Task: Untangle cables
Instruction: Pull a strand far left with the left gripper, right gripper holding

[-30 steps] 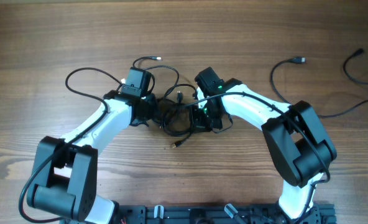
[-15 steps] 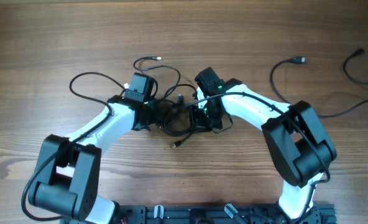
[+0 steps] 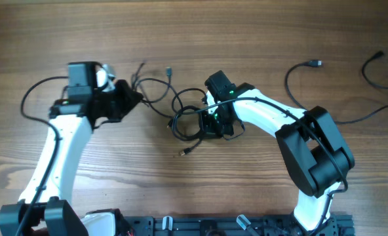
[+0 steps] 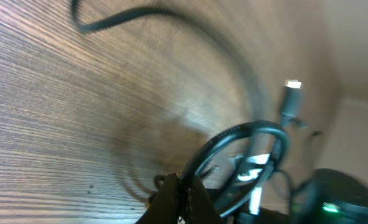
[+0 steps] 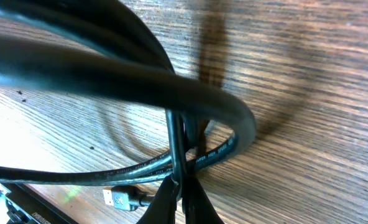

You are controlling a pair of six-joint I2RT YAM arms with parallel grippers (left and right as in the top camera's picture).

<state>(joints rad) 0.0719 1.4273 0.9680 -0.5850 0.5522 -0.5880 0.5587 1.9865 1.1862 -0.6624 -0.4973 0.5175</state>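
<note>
Cables (image 3: 191,122) lie knotted in a dark bundle near the middle of the desk (image 3: 259,26), between our 2 arms. Our left pincer (image 3: 135,98) sits off to the left of the bundle, pressed together on 1 strand (image 4: 230,134) that leads from its tips back toward the knot; in the left wrist view we see that strand curl up out of the closed tips as a loop. Our right pincer (image 3: 211,126) is down on the right side of the bundle, its tips pressed together on a thin cord (image 5: 173,143) where it crosses a thicker loop, as the right wrist view shows. 1 small plug (image 3: 170,69) lies on the wood above the bundle's left side, and another plug end (image 3: 185,152) pokes out just below the bundle. Well apart on the right, 2 separate cords (image 3: 288,84) rest loose on the wood.
</note>
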